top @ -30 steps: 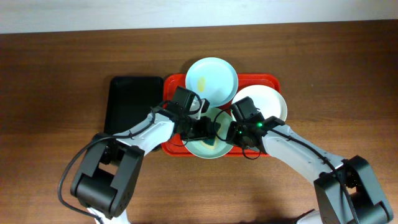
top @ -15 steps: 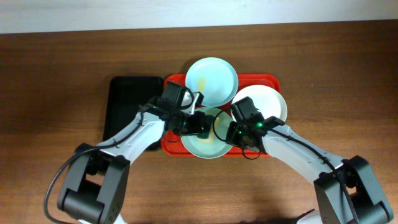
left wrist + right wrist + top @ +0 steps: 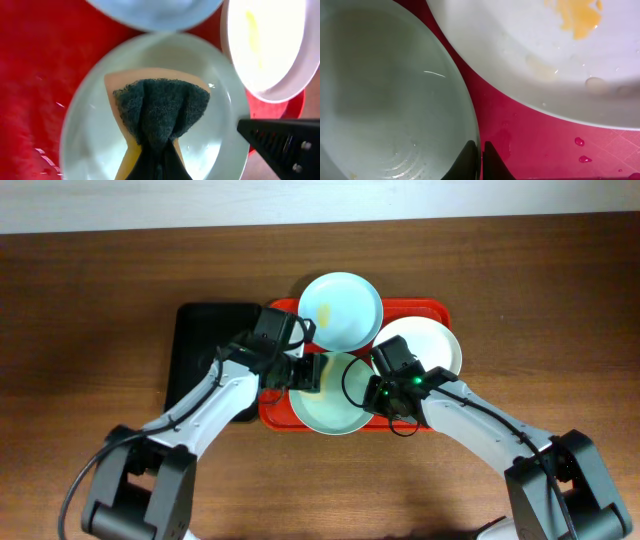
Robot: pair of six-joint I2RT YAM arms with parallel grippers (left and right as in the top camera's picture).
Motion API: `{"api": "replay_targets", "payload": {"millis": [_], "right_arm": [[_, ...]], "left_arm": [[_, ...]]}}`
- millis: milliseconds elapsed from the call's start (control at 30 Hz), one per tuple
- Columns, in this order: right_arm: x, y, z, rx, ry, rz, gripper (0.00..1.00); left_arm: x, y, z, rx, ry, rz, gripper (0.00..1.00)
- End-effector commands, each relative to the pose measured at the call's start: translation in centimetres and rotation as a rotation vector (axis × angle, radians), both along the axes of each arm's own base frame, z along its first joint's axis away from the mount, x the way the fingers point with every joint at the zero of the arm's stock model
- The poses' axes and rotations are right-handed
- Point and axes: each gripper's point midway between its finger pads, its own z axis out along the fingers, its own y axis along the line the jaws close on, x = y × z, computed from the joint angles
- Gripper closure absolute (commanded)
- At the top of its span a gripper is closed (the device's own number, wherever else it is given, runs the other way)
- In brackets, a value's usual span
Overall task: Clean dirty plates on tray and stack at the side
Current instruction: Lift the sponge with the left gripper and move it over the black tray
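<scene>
The red tray (image 3: 434,310) holds three plates. My left gripper (image 3: 308,373) is shut on a sponge (image 3: 160,107), dark green over orange, pressed on the front pale aqua plate (image 3: 330,412), which fills the left wrist view (image 3: 95,130). My right gripper (image 3: 372,394) is shut on that plate's right rim (image 3: 470,125), its fingers (image 3: 492,162) pinching the edge. The far aqua plate (image 3: 340,312) has a yellow smear. The white plate (image 3: 430,345) at the right also carries yellow smears (image 3: 577,17).
A smaller black tray (image 3: 205,345) lies left of the red tray on the brown wooden table (image 3: 540,300). Water drops sit on the red tray floor (image 3: 520,125) beside the white plate. My right gripper's black body (image 3: 285,142) shows in the left wrist view.
My left gripper has dragged the sponge leftwards and back across the front aqua plate. My right gripper has kept its hold on the rim.
</scene>
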Motion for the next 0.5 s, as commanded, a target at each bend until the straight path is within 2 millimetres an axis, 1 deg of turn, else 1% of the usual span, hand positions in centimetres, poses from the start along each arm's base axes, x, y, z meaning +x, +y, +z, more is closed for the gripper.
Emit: {"api": "replay_targets", "payload": {"millis": [0,33,100,200,333,400,467], "right_arm": [[-0.4,0.2,-0.5,0.0,0.018,0.001,0.93],[-0.4,0.2,-0.5,0.0,0.018,0.001,0.93],[-0.4,0.2,-0.5,0.0,0.018,0.001,0.96],[-0.4,0.1,-0.5,-0.001,0.019,0.001,0.96],[-0.4,0.1,-0.5,-0.001,0.018,0.001,0.96],[-0.4,0.1,-0.5,-0.001,0.019,0.001,0.96],[-0.4,0.1,-0.5,-0.001,0.019,0.001,0.96]], "left_arm": [[0.9,0.9,1.2,0.063,-0.058,0.019,1.0],[0.7,0.8,0.9,0.068,-0.048,0.016,1.0],[-0.1,0.6,-0.6,0.104,-0.008,0.004,1.0],[-0.8,0.1,-2.4,0.141,0.024,-0.006,1.0],[-2.1,-1.0,-5.1,0.167,0.087,-0.031,1.0],[-2.5,-1.2,-5.7,0.174,0.104,-0.041,1.0],[-3.1,-1.9,-5.7,0.143,0.131,-0.061,1.0]]}}
